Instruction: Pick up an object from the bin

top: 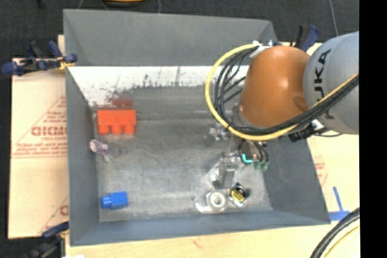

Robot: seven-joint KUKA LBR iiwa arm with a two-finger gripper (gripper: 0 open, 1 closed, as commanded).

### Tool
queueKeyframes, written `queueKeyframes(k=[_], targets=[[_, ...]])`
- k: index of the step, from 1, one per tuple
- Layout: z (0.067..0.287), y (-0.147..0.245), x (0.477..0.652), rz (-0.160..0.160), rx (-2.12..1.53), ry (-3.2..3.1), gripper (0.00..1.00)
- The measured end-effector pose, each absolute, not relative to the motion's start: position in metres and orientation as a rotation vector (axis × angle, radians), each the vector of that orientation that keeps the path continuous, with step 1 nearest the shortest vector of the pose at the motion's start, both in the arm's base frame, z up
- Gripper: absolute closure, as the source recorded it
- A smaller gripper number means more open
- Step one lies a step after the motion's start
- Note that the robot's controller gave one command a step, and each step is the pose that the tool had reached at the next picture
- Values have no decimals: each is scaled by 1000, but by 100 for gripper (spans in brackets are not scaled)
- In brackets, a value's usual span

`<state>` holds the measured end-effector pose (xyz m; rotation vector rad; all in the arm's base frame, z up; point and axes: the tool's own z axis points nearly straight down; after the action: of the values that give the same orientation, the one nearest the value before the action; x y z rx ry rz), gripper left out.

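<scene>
I see my gripper (222,177) low in the bin's (169,39) near-right corner, just above a silvery ring-like piece (213,201); open or closed, I can't tell. An orange brick (116,122) and a blue block (114,200) lie well left.

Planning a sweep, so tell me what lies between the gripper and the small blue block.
One thing: in the camera view, the bin floor between the gripper and the blue block is otherwise bare. A pale ring-like thing sits by the gripper, on that line.
</scene>
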<state>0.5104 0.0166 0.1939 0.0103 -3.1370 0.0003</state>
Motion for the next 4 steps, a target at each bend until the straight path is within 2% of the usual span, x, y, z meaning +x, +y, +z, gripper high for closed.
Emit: queueKeyframes(k=[1, 2, 3, 4], targets=[[74, -76, 546, -8, 22, -3132, 0], [102, -111, 554, 6, 310, -3133, 0], [101, -114, 548, 3, 775, -3050, 0], [71, -106, 568, 6, 1020, -2980, 0]])
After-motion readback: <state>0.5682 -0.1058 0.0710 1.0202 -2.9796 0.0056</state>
